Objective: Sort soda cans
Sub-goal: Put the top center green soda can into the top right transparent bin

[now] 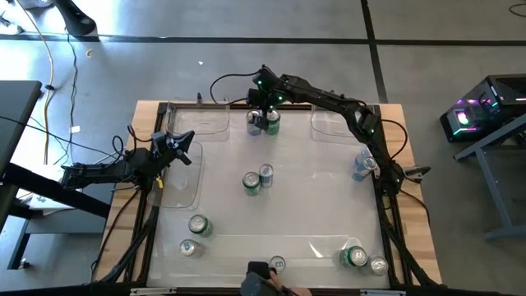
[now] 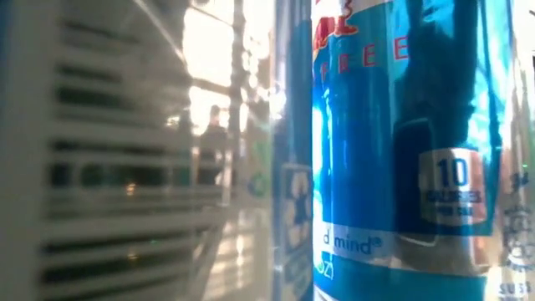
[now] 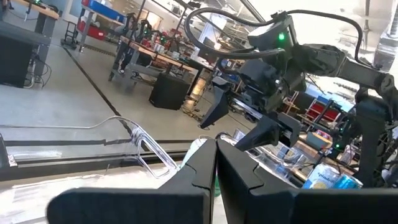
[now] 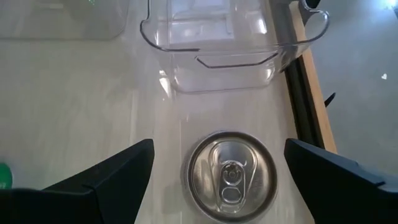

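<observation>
Right in front of the low camera stands a blue can point(image 2: 410, 142), so near that its printed side fills most of that view.

From above, the right gripper point(image 1: 265, 105) hangs over 2 cans at the far middle of the table: a silver can point(image 1: 254, 123) and a green can point(image 1: 272, 123), which stand close together. In the right wrist view its 2 fingers point(image 4: 109, 180) are spread wide, and the silver top of 1 can point(image 4: 231, 175) lies between them, directly below the gripper, touching neither finger. A clear tray point(image 4: 217, 37) sits just beyond this can, near the wooden table edge point(image 4: 311, 87).

The left gripper point(image 1: 182, 150) waits over another clear tray point(image 1: 185, 189) at the left side, well apart from the right gripper. Its fingers point(image 3: 186, 180) are pressed together and hold nothing.

Near the table middle, a green can point(image 1: 251, 183) and a blue can point(image 1: 266, 173) stand touching each other. More cans are along the near edge.
</observation>
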Action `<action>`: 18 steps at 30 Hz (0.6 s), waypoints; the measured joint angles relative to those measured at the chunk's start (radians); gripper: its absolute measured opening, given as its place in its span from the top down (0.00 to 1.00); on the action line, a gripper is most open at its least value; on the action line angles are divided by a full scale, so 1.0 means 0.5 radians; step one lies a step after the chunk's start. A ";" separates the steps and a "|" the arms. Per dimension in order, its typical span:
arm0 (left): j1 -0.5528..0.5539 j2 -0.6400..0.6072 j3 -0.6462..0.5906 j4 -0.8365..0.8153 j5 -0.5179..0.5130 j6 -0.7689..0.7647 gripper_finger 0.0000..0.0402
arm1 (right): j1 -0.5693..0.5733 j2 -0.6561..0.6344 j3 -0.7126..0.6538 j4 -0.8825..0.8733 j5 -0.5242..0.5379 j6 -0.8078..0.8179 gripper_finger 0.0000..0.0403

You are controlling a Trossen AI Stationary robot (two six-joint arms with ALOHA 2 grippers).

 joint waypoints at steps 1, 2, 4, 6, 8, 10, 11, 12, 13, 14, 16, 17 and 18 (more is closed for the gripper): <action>0.000 0.000 0.001 0.000 0.001 0.000 0.98 | 0.000 0.000 0.030 -0.044 0.003 -0.010 0.11; 0.000 0.000 0.000 0.000 0.000 0.000 0.98 | 0.000 -0.003 0.061 -0.083 0.002 -0.014 0.11; -0.001 0.000 0.000 0.004 0.000 -0.003 0.98 | 0.001 -0.019 0.142 -0.153 -0.001 -0.018 0.11; 0.000 0.000 0.000 0.018 0.000 -0.054 0.98 | 0.008 -0.043 0.216 -0.253 -0.006 -0.014 0.11; -0.001 0.000 0.000 0.015 -0.004 -0.120 0.98 | 0.020 -0.101 0.239 -0.327 -0.006 -0.016 0.11; -0.001 -0.001 0.000 0.019 -0.008 -0.152 0.98 | 0.040 -0.169 0.239 -0.400 -0.005 -0.042 0.11; 0.000 -0.001 0.000 0.023 -0.008 -0.152 0.98 | 0.046 -0.206 0.239 -0.434 -0.004 -0.059 0.11; 0.000 0.000 0.000 0.032 -0.008 -0.147 0.98 | 0.051 -0.243 0.239 -0.475 -0.004 -0.070 0.11; 0.000 0.000 0.000 0.041 -0.009 -0.142 0.98 | 0.059 -0.284 0.225 -0.493 -0.005 -0.082 0.11; 0.000 -0.001 0.000 0.047 -0.008 -0.142 0.98 | 0.063 -0.323 0.196 -0.495 -0.005 -0.089 0.11; 0.000 0.000 0.000 0.045 -0.009 -0.142 0.98 | 0.069 -0.406 0.103 -0.500 -0.004 -0.108 0.11; -0.001 0.000 0.001 0.045 -0.008 -0.142 0.98 | 0.069 -0.451 0.029 -0.481 -0.004 -0.119 0.11; 0.000 0.000 0.000 0.046 -0.008 -0.141 0.98 | 0.070 -0.494 -0.052 -0.432 -0.004 -0.127 0.11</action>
